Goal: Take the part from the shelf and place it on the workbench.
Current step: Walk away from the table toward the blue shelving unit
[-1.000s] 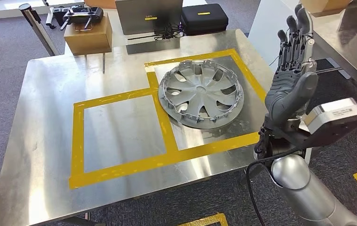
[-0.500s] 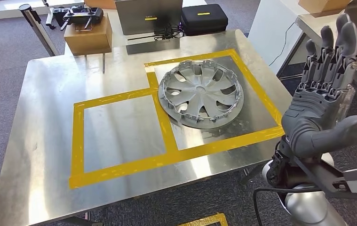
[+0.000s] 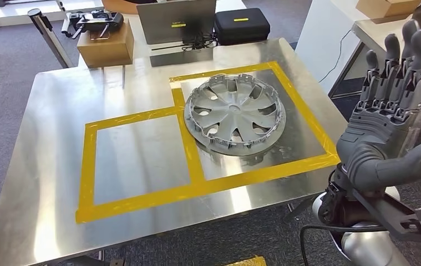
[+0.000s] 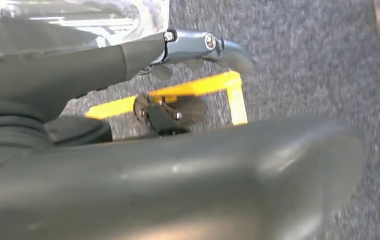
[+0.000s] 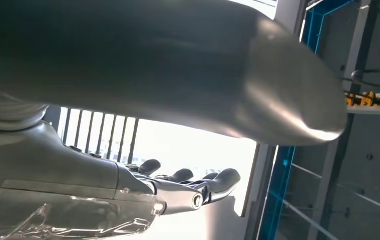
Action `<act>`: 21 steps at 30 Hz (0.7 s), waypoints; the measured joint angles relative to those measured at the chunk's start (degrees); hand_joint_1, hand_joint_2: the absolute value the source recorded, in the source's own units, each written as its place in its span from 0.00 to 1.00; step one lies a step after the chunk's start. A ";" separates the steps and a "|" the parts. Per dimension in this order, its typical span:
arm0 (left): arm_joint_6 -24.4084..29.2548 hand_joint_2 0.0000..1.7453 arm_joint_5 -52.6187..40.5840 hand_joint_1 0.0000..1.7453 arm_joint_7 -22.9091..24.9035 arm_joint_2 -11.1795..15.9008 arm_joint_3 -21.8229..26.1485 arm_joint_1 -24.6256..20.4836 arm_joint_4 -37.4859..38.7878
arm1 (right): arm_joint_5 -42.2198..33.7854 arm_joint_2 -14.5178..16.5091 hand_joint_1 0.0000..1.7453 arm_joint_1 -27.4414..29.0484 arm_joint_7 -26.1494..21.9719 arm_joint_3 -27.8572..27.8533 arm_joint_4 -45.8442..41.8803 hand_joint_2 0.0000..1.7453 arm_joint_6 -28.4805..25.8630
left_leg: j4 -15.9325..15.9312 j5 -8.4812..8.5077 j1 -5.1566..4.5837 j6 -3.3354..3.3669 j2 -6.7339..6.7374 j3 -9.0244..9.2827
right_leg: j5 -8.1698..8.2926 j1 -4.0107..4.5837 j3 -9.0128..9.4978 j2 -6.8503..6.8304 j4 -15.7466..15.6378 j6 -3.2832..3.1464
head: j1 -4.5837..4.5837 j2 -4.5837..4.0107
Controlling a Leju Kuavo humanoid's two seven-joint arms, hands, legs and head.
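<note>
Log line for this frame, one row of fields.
part: wheel cover flat in right taped square | workbench | right hand raised, empty, fingers spread

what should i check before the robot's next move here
1. Part on the workbench: ok. The hubcap lies flat on the steel workbench.
2. Part within the marked zone: not ok. It sits in the right yellow tape square, but its left rim overlaps the centre tape strip.
3. Right hand free: ok. The right hand is raised beside the bench, fingers extended, holding nothing.
4. Right hand clear of the part: ok. It is off the bench's right edge, apart from the hubcap.
5. Left hand state: ok. The left hand is seen close up over carpet; it is open and empty.
</note>
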 joint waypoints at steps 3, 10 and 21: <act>0.03 0.00 -0.06 0.00 0.12 0.15 -0.01 0.04 0.06 | -0.10 0.09 0.00 0.05 0.01 0.16 -0.01 0.00 0.06 | -0.02 -0.09 -0.16 0.64 -0.08 0.19 | -0.25 -0.07 -0.05 0.31 0.20 -1.27 | -0.51 -0.01; 0.03 0.00 -0.10 0.00 0.30 0.22 -0.03 -0.08 0.08 | -0.11 0.21 0.00 0.02 0.01 0.46 -0.01 0.00 0.17 | -0.72 0.29 0.04 0.81 -0.07 0.59 | -0.64 0.57 0.03 0.27 0.29 -2.33 | -0.81 -0.01; -0.18 0.00 -0.48 0.00 0.60 0.05 -0.01 -0.31 0.05 | -0.27 0.45 0.00 -0.61 0.05 0.92 0.04 0.00 0.24 | -4.48 1.36 0.73 0.77 0.47 3.10 | -4.47 0.49 -2.50 -0.37 6.51 -0.87 | -0.58 -0.01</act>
